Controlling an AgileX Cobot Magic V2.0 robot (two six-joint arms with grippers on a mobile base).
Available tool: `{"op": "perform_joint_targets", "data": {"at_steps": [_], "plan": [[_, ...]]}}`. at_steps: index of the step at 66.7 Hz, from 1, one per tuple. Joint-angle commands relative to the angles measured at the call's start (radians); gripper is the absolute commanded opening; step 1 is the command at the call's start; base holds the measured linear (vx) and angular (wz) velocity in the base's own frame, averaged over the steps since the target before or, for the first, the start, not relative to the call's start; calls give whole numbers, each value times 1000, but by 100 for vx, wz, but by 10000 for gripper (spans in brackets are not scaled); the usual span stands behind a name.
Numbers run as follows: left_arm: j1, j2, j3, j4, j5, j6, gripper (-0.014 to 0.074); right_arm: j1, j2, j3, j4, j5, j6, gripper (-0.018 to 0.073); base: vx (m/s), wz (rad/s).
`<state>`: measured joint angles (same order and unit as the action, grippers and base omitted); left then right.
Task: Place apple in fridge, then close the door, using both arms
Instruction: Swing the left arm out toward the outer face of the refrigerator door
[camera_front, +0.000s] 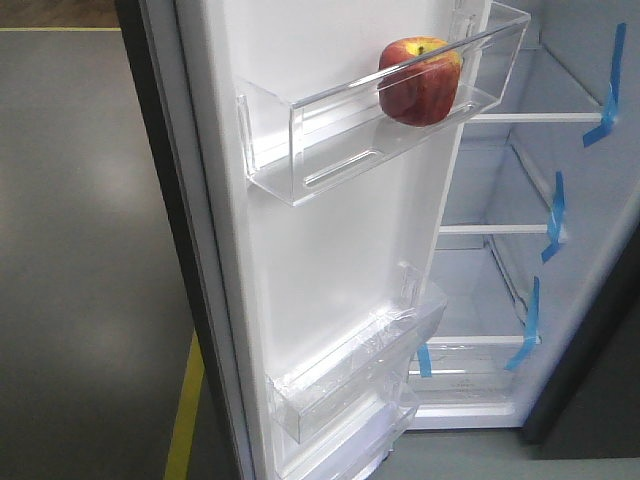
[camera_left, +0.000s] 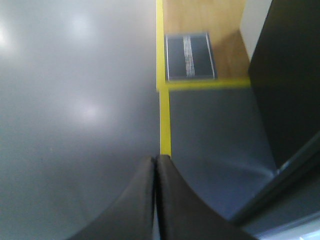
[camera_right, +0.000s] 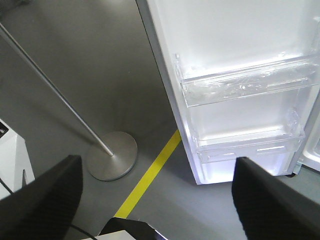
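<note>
Front view: apple (camera_front: 420, 80) sat in the upper bin (camera_front: 330, 135) of the open door (camera_front: 330, 270). Fridge (camera_front: 480, 290) interior was white, its shelves (camera_front: 495, 229) edged with blue tape (camera_front: 553, 230). Step 1 looked done; closing was not.

Left wrist view: left gripper (camera_left: 155, 165) was pressed together and empty over grey floor (camera_left: 75, 125). Yellow line (camera_left: 164, 120) ran toward a dark mat (camera_left: 190, 56).

Right wrist view: right gripper (camera_right: 157, 165) was spread wide, holding nothing, facing the door's 2 lower bins (camera_right: 250, 85). A pole stand (camera_right: 112, 156) stood just beside.

Next move likely: push the door's dark outer face to swing it shut.
</note>
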<state>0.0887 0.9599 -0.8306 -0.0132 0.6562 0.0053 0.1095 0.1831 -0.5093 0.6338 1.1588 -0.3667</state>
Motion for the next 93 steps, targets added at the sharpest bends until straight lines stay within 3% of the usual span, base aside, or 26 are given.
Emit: {"op": "perform_joint_targets", "data": {"at_steps": [1,12,35,51,67,72,93], "plan": [[-7,107,-113,-12,25,2,-6,-1,16,-21,29,-45,-3,583,0,0],[-10,277,-241,-69,101,56,-6,-1,16,-21,29,-45,-3,583,0,0],[-10,496,-426,-538,103,389,-6,-1,16,-21,29,-45,-3,583,0,0],[-10,590,-497,-819,132,538,-6,-1,16,-21,29,-45,-3,583,0,0],[-66,683,-564,-1074,125,629,-6,-1,16,-21,29,-45,-3,583,0,0],[-92,714,-600,-1105,126,630,-6,-1,16,-21,29,-45,-3,583,0,0],[-158,757,-658,-1108,172,639,-6,-1,16,-21,29,-45,-3,583,0,0]]}}
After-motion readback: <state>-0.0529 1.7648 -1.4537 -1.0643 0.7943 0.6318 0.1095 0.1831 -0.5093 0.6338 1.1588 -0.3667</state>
